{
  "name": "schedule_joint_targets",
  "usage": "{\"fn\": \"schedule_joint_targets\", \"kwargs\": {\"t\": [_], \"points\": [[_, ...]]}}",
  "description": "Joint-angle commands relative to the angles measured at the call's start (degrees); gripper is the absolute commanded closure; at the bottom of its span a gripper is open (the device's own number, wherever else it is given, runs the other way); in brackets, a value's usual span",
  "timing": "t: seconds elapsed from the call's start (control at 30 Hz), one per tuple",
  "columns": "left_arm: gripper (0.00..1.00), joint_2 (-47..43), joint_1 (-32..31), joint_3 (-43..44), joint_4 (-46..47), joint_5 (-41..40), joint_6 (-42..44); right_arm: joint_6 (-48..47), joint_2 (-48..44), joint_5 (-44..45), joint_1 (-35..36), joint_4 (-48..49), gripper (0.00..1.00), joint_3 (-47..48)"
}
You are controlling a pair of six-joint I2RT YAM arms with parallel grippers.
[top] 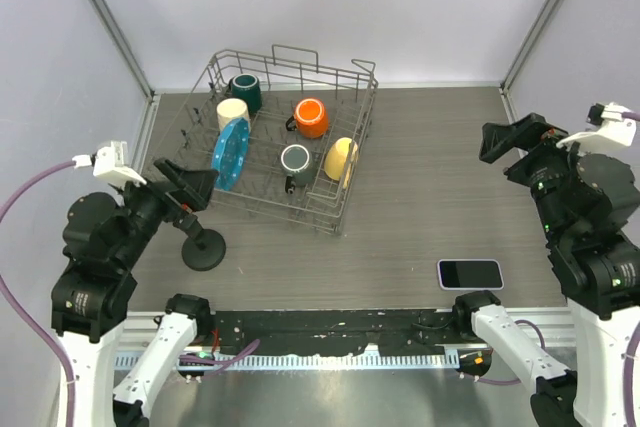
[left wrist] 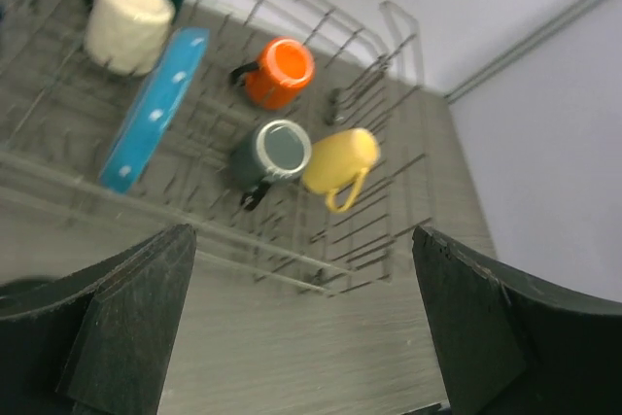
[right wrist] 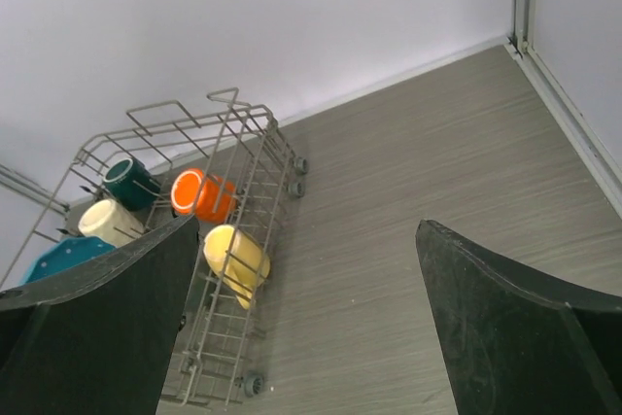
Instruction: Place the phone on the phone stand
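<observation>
Phone stand (top: 203,250), small and all black with a round disc base and short angled arm, stood empty near the desk's (top: 430,177) near-left corner. The left pincer (top: 195,190) hung near it, jaws apart, holding nothing. Toward the near-right corner the flat, black-screened, pale-rimmed phone (top: 470,273) lay untouched. Over the right edge the right pincer (top: 510,152) gaped empty. Grasping, carrying and seating were all seemingly left.

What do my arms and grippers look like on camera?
The left arm and right arm are black above with white lower links. Each has a purple cable. The left gripper and right gripper have broad matte-black fingers.
</observation>
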Motion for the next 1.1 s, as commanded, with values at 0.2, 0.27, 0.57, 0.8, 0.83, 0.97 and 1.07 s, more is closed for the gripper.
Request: {"fn": "schedule_joint_targets", "kwargs": {"t": [0.2, 0.27, 0.57, 0.8, 0.83, 0.97, 1.07], "points": [[0.0, -6.79, 0.3, -2.31, -14.26, -32.18, -0.33, 3.97, 6.74, -20.88, -0.19, 10.42, 0.01, -8.96], [0.0, -8.19, 0.31, -2.05, -14.53, -33.15, -0.68, 7.21, 9.48, -30.44, 2.6, 14.37, 0.01, -10.45], [0.0, -7.41, 0.13, 2.26, -15.4, -38.86, 3.18, -4.01, 35.83, -10.36, 53.14, 25.73, 0.01, 3.42], [0.0, -8.99, -1.97, 8.41, -19.45, -48.36, 4.07, -13.6, 52.72, -5.89, 65.2, 44.0, 0.01, 2.38], [0.0, -9.34, -2.24, 8.67, -19.71, -48.8, 3.89, -13.95, 54.21, -5.97, 65.29, 45.23, 0.01, 2.81], [0.0, -10.57, -2.77, 7.8, -19.54, -48.02, 3.71, -15.71, 60.19, -4.21, 65.55, 52.52, 0.01, 4.05], [0.0, -11.54, -2.95, 6.48, -18.75, -45.56, 3.63, -16.32, 65.55, -0.09, 65.55, 53.24, 0.01, 7.55]]}}
